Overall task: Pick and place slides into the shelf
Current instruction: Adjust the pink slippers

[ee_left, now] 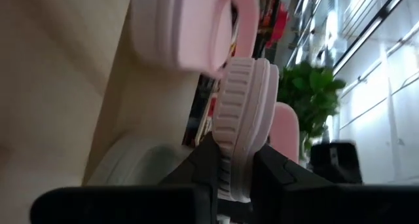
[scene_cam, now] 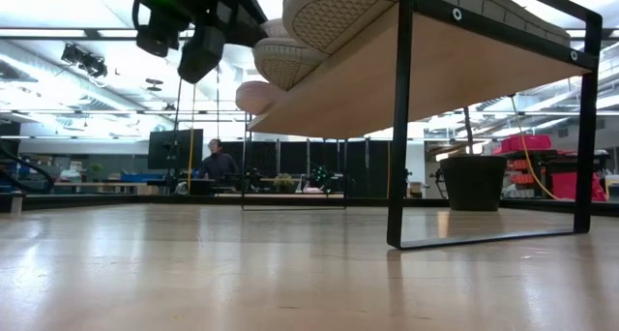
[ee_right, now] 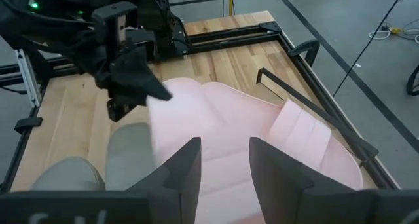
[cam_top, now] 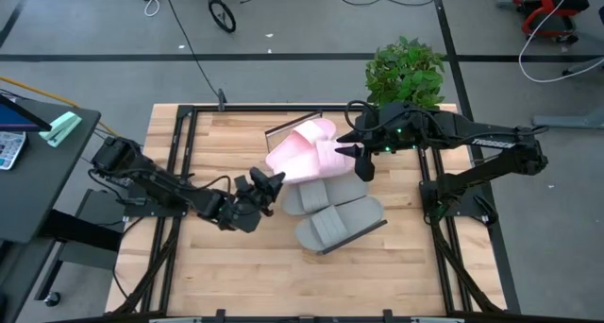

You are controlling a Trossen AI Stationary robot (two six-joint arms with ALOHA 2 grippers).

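**Left hand held a pink slide over the shelf**

Your left hand [cam_top: 267,188] reached in low from the desk's [cam_top: 226,266] left side and gripped the edge of one pale pink slide [cam_top: 294,161], tilted above the shelf [scene_cam: 464,60]. Your right hand [ee_right: 222,160] hung above the far end of the same pink slide, fingers parted and holding nothing. The grey pair [cam_top: 332,212] lay side by side on the shelf.

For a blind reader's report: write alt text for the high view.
The left hand grips a pale pink slide on edge over the shelf, beside two grey slides. The right hand hovers open over the far end of the same pink slide.
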